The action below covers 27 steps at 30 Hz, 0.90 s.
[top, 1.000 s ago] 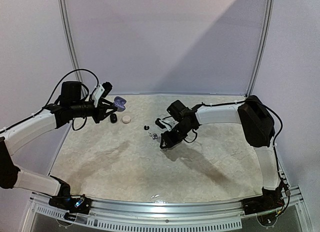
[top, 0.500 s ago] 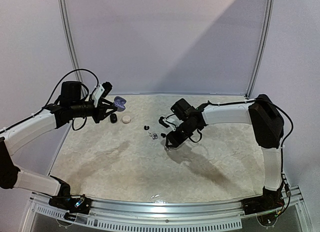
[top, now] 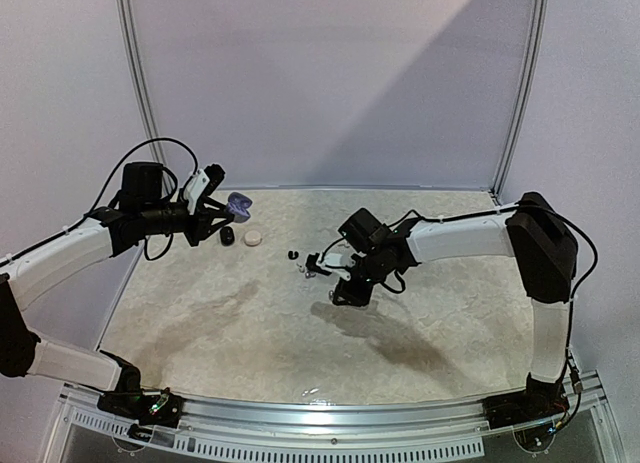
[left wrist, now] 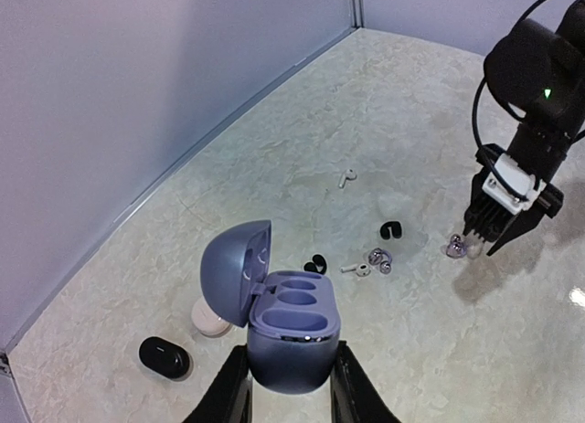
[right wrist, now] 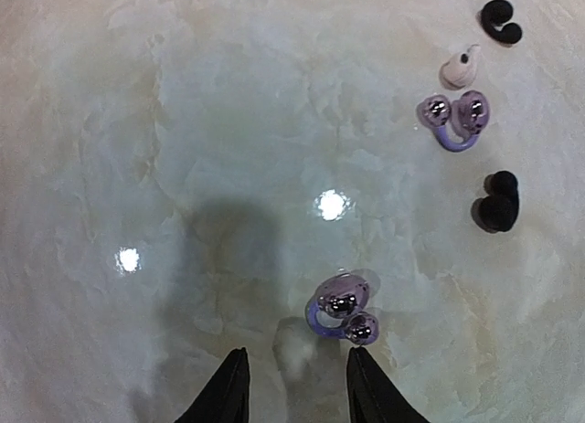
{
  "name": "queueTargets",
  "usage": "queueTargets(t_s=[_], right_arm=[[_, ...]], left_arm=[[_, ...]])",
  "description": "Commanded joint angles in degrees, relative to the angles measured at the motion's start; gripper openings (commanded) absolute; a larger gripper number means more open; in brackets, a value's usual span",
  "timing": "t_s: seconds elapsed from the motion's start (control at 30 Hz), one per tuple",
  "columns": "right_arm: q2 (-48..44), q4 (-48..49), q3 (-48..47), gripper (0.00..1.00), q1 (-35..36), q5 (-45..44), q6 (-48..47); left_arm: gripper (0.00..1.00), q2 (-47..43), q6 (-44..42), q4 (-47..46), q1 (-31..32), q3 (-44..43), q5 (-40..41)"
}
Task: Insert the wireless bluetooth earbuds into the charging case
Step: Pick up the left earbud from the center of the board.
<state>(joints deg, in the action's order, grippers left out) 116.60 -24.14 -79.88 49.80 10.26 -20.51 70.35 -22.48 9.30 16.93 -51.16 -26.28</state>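
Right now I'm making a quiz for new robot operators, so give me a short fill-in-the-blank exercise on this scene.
1. The left pincer holds a purple charging case whose lid is ____.
2. The wells inside that case are ____.
3. The right pincer hovers near a shiny ____ earbud on the table.
4. The fingers of the right pincer are ____.

Missing words: open; empty; purple; apart

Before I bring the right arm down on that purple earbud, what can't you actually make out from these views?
- Right pincer, right wrist view: the fingertips are in view, but contact with the purple earbud is unclear.
- Top external view: the earbuds near the right arm are too small to tell apart.
- Open charging case, left wrist view: its underside is hidden between the left pincer's fingers.
- Round white case, left wrist view: partly hidden behind the charging case's lid.
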Motion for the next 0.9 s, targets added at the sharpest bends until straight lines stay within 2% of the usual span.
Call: queueTargets(t_s=[0.0, 0.37, 0.67, 0.87], right_arm=[[2.27, 1.05, -1.26, 0.35, 0.41, -1.08, -3.51], [6.05, -0.7, -4.31, 0.27, 0.42, -0.98, -6.1], [7.57, -1.62, -6.92, 0.26, 0.46, -1.62, -7.63], [9.27, -2.27, -8.57, 0.18, 0.47, -2.4, -7.88]], left_arm=[[0.0, -1.09, -0.88, 0.99, -0.7, 0.81, 0.36], [0.0, -0.43, -0.59, 0.37, -0.68, 0.64, 0.26], [0.0, 0.31, -0.78, 0.72, -0.71, -0.03, 0.25], [0.0, 0.59, -0.99, 0.73, -0.74, -0.17, 0.27]])
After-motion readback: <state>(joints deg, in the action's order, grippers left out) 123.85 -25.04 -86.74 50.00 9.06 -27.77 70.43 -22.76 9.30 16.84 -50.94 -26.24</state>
